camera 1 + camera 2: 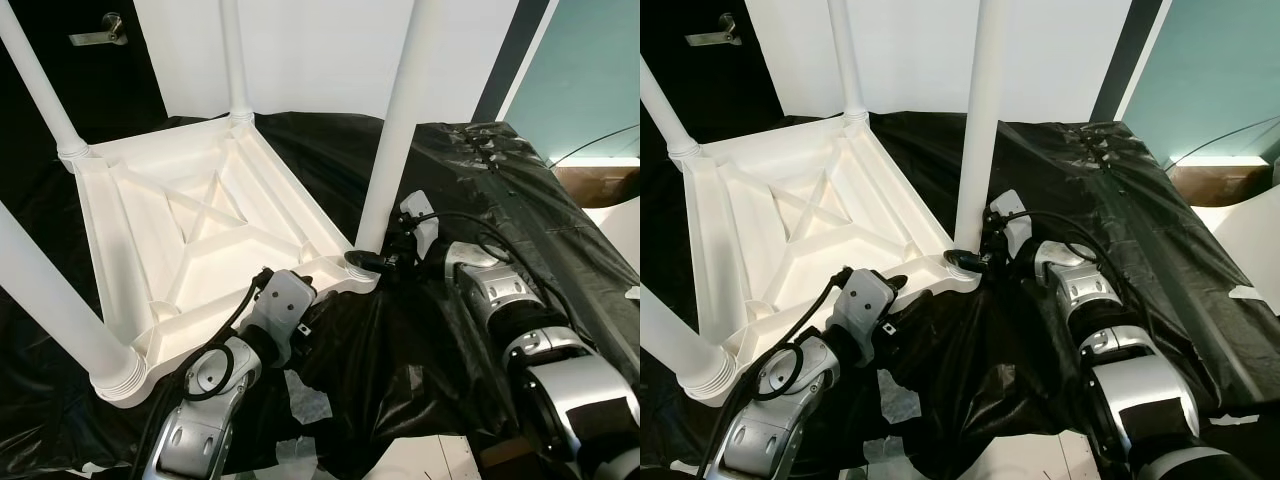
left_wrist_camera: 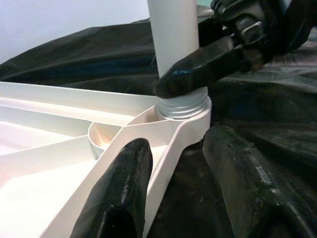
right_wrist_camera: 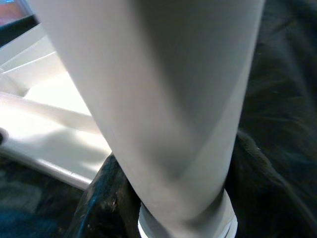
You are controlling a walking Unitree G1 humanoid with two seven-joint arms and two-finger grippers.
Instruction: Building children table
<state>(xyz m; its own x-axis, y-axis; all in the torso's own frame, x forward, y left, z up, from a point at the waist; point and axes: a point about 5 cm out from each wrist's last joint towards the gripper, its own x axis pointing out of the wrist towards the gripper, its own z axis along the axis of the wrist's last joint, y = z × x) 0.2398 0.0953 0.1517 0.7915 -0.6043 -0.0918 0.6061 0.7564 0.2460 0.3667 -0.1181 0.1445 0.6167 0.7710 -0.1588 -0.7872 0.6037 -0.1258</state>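
A white children's table lies upside down on a black plastic sheet, its legs pointing up. My right gripper is shut on the threaded base of the near right leg, right where it enters the corner socket. In the left wrist view one of its black fingers wraps the grey threads. My left gripper is open and straddles the table's rim just short of that corner. One of its fingers rests on the rim, the other outside over the sheet.
Three more legs stand in the other corners: back left, back right, near left. White scraps lie on the sheet by my left arm. A cardboard box sits far right, a door handle behind.
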